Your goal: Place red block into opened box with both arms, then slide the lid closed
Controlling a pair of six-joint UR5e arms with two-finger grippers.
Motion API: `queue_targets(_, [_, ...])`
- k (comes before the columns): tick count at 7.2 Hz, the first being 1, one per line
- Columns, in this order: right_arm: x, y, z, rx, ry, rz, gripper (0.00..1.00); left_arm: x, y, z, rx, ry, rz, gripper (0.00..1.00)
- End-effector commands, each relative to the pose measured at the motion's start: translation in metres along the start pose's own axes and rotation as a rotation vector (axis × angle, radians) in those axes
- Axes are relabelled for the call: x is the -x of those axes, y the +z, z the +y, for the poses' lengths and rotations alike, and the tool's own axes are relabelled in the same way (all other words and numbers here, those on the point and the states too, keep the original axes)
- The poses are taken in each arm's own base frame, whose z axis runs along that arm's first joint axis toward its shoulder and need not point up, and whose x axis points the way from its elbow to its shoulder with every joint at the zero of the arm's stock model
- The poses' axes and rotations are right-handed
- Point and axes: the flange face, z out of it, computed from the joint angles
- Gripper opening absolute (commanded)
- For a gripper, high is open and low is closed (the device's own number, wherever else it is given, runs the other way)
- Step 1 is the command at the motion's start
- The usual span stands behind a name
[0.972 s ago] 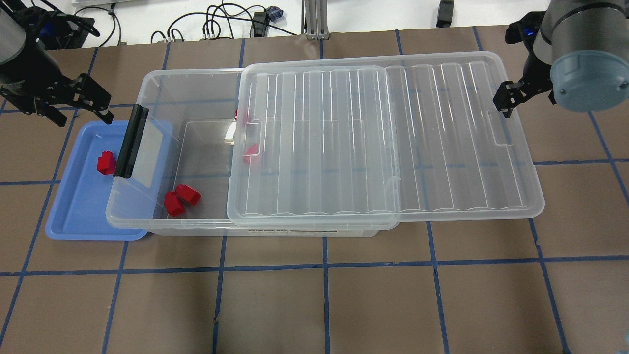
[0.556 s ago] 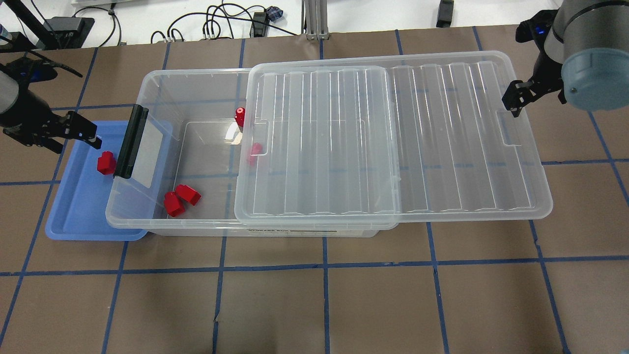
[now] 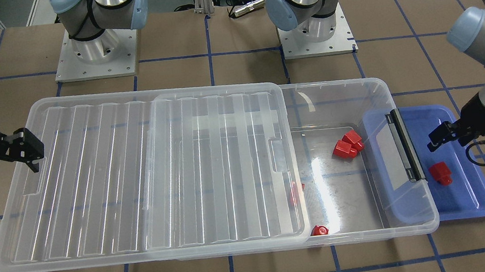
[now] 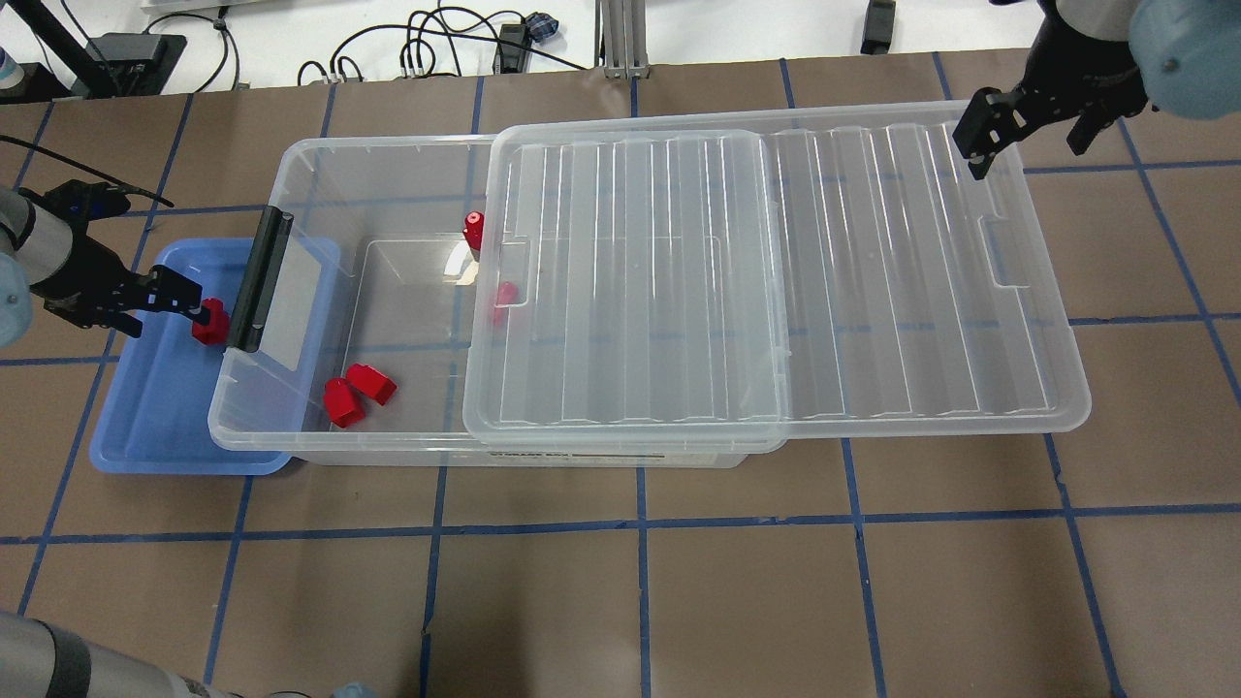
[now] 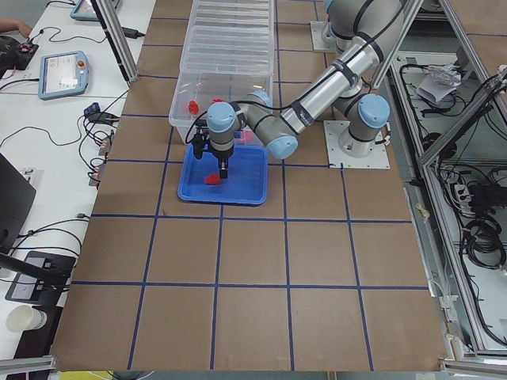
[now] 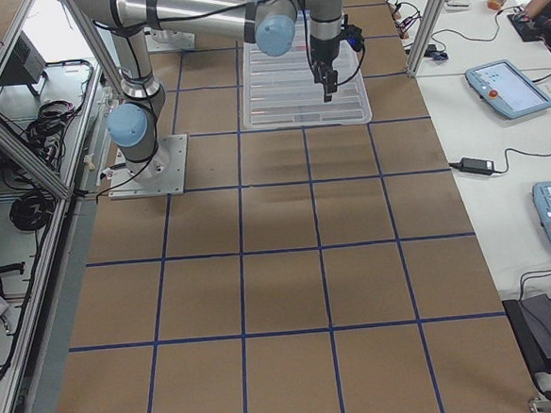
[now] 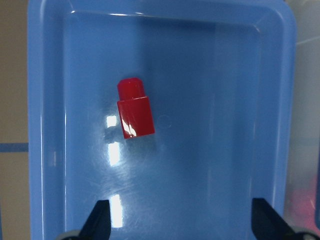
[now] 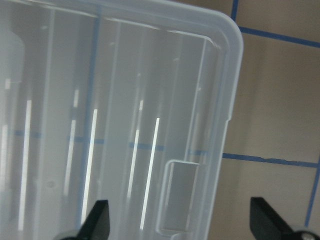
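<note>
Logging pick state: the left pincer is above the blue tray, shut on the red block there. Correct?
No. The left pincer is above the tray but open; the block lies free on it. The left wrist view shows this.

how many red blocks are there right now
5. One red block lies in the blue tray. A close pair sits in the box's open end. Two are at the lid's edge. The ribbed lid could hide more.
</note>
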Motion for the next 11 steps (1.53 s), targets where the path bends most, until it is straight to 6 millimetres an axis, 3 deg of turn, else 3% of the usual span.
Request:
queue_targets(1, [0.056,-0.071,0.012,-0.055,0.167,-0.138,1.0,0.012,0.039,-0.012,0.0,-0.062,-0.008,1.0])
queue_targets(2, [0.103,-0.075,0.031,-0.048,0.254,-0.129,1.0,0.01,0.048,-0.017,-0.018,-0.07,-0.018,1.0])
queue_targets(3, [0.123,-0.054,0.049,-0.034,0.227,-0.034,1.0,-0.002,0.052,-0.021,-0.016,-0.125,-0.015,0.91])
queue_targets(4, [0.124,-0.051,0.061,-0.077,0.213,-0.022,1.0,-0.019,0.052,-0.024,-0.016,-0.107,-0.016,0.35])
queue_targets(5, [0.125,-0.05,0.063,-0.076,0.212,-0.023,1.0,-0.017,0.055,-0.027,-0.022,-0.103,-0.017,0.18])
queue_targets(7, [0.131,-0.049,0.065,-0.053,0.209,-0.079,1.0,-0.009,0.056,-0.033,-0.016,-0.091,-0.057,0.1])
queue_targets(8, [0.131,-0.047,0.065,-0.037,0.208,-0.076,1.0,-0.011,0.04,-0.039,-0.027,-0.085,-0.091,0.01])
queue_targets(10, [0.128,-0.047,0.064,-0.04,0.142,-0.044,1.0,-0.03,-0.027,-0.052,-0.019,-0.055,-0.086,0.0])
queue_targets(11, [0.127,-0.047,0.064,-0.04,0.128,-0.036,1.0,-0.053,-0.066,-0.054,0.032,-0.022,-0.064,0.0])
